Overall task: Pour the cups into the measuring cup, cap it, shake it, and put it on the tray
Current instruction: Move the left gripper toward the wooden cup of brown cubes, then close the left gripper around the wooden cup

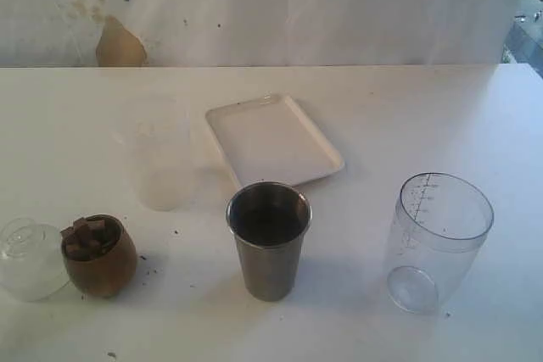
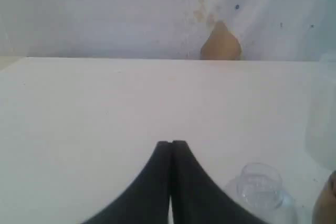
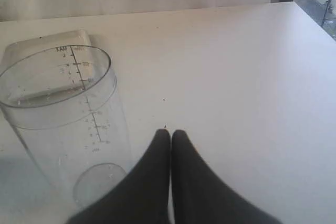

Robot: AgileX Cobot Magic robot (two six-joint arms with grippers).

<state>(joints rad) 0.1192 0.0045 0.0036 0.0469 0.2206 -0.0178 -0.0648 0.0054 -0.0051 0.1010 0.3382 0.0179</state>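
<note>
A rounded brown wooden cup holding brown cubes stands at the front left. The steel tumbler stands upright at the front middle. The clear measuring cup with printed marks stands empty at the front right, also close in the right wrist view. The white tray lies behind the tumbler, bare. My left gripper is shut and empty above bare table. My right gripper is shut and empty beside the measuring cup. Neither arm shows in the exterior view.
A clear domed lid lies left of the wooden cup, also seen in the left wrist view. A frosted translucent tub stands behind the wooden cup. A white backdrop with a brown stain closes the table's far edge.
</note>
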